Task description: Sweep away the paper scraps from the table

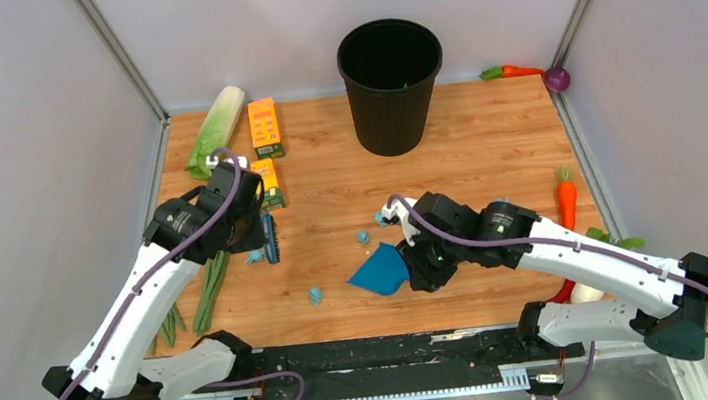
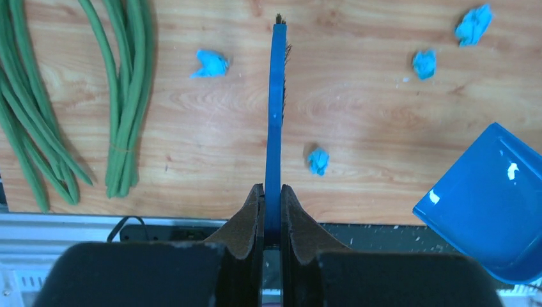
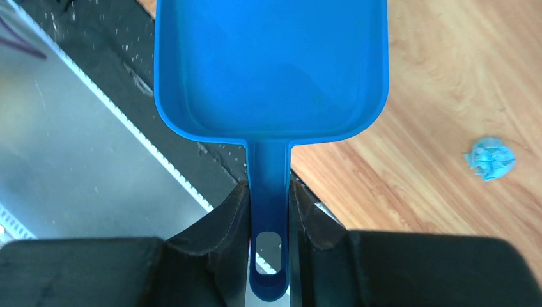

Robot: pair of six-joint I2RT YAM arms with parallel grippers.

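Note:
Several light-blue paper scraps lie on the wooden table [image 1: 485,145]: one beside the brush [image 1: 254,256], one near the front [image 1: 315,294], two by the dustpan [image 1: 362,236]. The left wrist view shows them too [image 2: 210,63] [image 2: 317,160] [image 2: 424,63] [image 2: 473,24]. My left gripper [image 1: 253,228] [image 2: 273,192] is shut on the blue brush [image 1: 270,238] [image 2: 276,109], held on edge, bristles to the right. My right gripper [image 1: 419,256] [image 3: 268,187] is shut on the handle of the blue dustpan [image 1: 381,270] [image 3: 271,64] [image 2: 492,204], whose pan is empty. One scrap [image 3: 489,158] lies to its right.
A black bin [image 1: 392,85] stands at the back centre. A cabbage [image 1: 216,125], two orange boxes [image 1: 264,128] [image 1: 268,182] and green beans [image 1: 209,287] [image 2: 121,96] lie at the left. Carrots [image 1: 568,201] [image 1: 516,70] and a purple ball [image 1: 558,79] lie at the right. A black rail [image 1: 378,353] runs along the front.

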